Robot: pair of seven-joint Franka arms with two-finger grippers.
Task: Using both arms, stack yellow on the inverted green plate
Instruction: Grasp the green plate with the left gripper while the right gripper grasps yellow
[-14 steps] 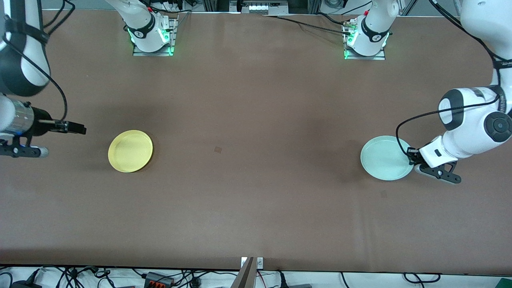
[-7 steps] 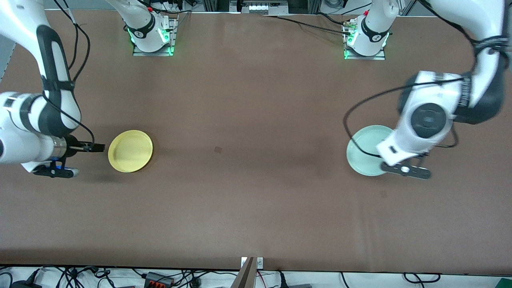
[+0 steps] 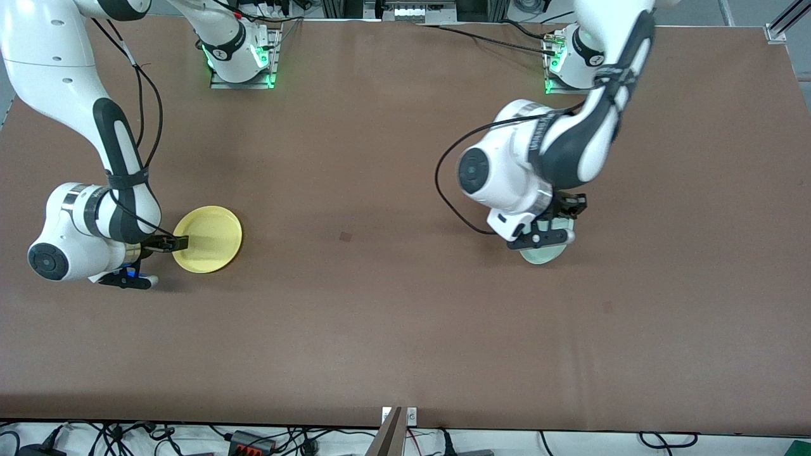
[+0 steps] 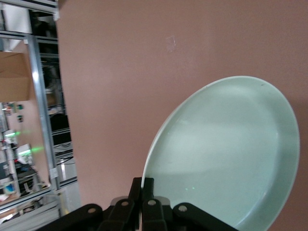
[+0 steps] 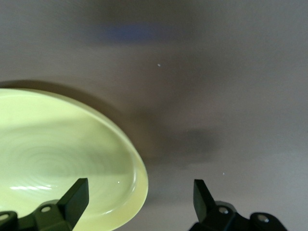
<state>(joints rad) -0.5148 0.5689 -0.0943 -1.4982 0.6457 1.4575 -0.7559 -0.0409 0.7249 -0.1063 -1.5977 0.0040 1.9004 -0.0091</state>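
Observation:
The yellow plate (image 3: 209, 239) lies hollow side up on the brown table toward the right arm's end. My right gripper (image 3: 175, 243) is open and low at the plate's edge. In the right wrist view its jaws straddle the yellow plate's (image 5: 62, 154) rim: one fingertip (image 5: 77, 192) is over the hollow and the other is outside, with the gripper (image 5: 139, 195) touching nothing. My left gripper (image 3: 561, 221) is shut on the rim of the pale green plate (image 3: 543, 254) and holds it steeply tilted over the table's middle. In the left wrist view the green plate's (image 4: 226, 154) hollow faces the camera, and the gripper (image 4: 147, 185) pinches its rim.
The two arm bases (image 3: 241, 63) (image 3: 576, 63) stand along the table's edge farthest from the front camera. A small dark mark (image 3: 345, 237) is on the table between the plates. Cables lie below the table's nearest edge (image 3: 253, 440).
My left arm has lifted the green plate, tilted it and carried it from the left arm's end toward the middle. My right gripper has moved in to the yellow plate's rim.

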